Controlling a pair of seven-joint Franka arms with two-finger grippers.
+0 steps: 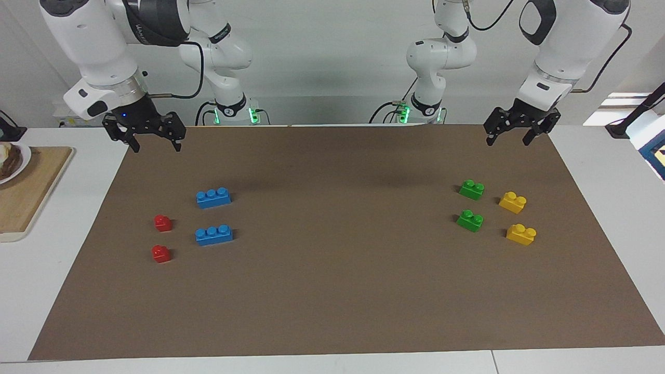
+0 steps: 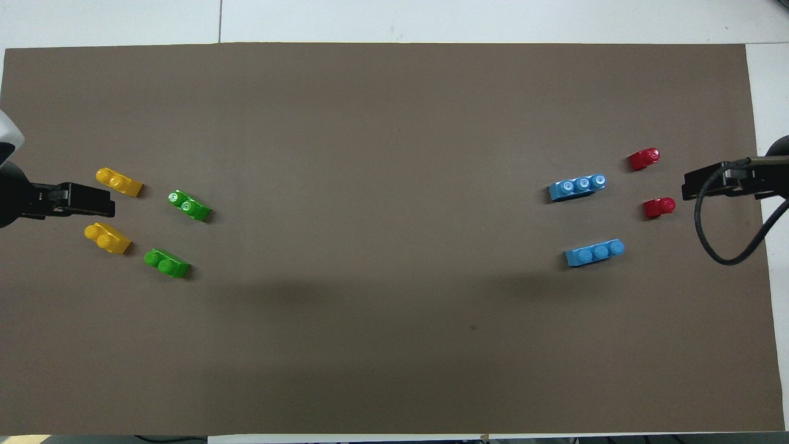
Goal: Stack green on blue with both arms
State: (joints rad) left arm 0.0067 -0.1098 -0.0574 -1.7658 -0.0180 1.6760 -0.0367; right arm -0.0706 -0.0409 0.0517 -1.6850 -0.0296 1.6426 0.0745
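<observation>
Two green two-stud bricks (image 1: 471, 189) (image 1: 470, 220) lie on the brown mat toward the left arm's end; they also show in the overhead view (image 2: 167, 263) (image 2: 189, 205). Two blue three-stud bricks (image 1: 213, 198) (image 1: 214, 235) lie toward the right arm's end, also in the overhead view (image 2: 595, 252) (image 2: 577, 187). My left gripper (image 1: 508, 141) (image 2: 86, 200) hangs open and empty over the mat's left end, apart from the green bricks. My right gripper (image 1: 156, 147) (image 2: 715, 180) hangs open and empty over the mat's right end, apart from the blue bricks.
Two yellow bricks (image 1: 513, 202) (image 1: 521, 234) lie beside the green ones, closer to the table's end. Two small red bricks (image 1: 163, 223) (image 1: 161, 254) lie beside the blue ones. A wooden board (image 1: 31, 192) with a plate (image 1: 10, 161) sits off the mat at the right arm's end.
</observation>
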